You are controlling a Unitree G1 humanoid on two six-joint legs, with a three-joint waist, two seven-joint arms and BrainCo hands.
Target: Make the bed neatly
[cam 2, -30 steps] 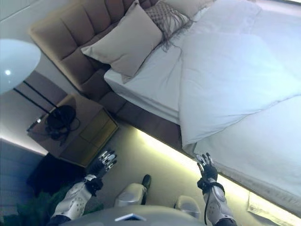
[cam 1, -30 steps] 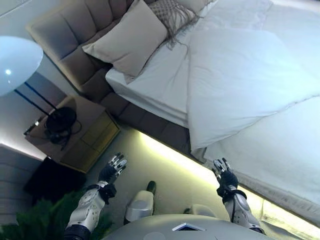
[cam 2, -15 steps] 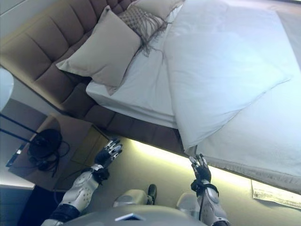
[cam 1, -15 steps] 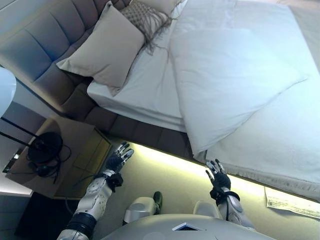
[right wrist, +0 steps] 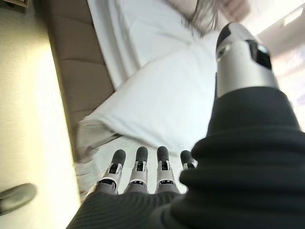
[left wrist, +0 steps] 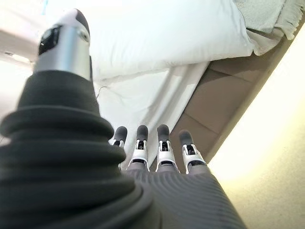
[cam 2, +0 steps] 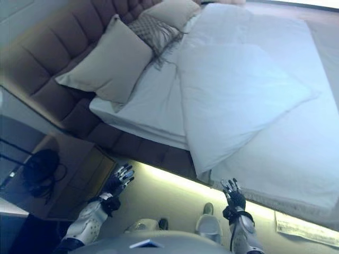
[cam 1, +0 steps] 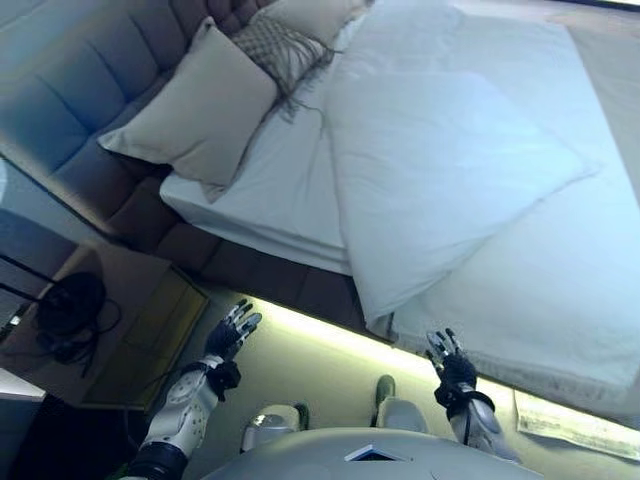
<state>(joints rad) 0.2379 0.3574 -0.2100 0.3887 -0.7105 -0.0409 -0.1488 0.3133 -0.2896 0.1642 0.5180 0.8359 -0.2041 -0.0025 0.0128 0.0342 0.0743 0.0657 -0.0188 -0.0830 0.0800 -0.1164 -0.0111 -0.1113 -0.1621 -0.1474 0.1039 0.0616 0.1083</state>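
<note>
The bed [cam 1: 270,200] has a white sheet and a white duvet [cam 1: 450,170] folded back on itself, its corner hanging over the near side edge [cam 1: 375,315]. A beige pillow [cam 1: 195,110] and a fringed cushion [cam 1: 280,45] lean on the padded headboard [cam 1: 70,80]. My left hand [cam 1: 228,335] is open and empty over the floor beside the bed. My right hand [cam 1: 450,362] is open and empty just right of the duvet's hanging corner, not touching it. Both wrist views show straight fingers [left wrist: 162,143] [right wrist: 138,164] with the bed past them.
A wooden nightstand [cam 1: 120,320] with a black cabled object [cam 1: 65,310] stands left of the bed. The bed's dark base [cam 1: 260,270] has a lit strip under it. A sheet of paper [cam 1: 575,425] lies on the floor at right.
The camera has shifted, so the bed sits a little more to the left. Both hands stay open; both have moved level, at about the same height.
</note>
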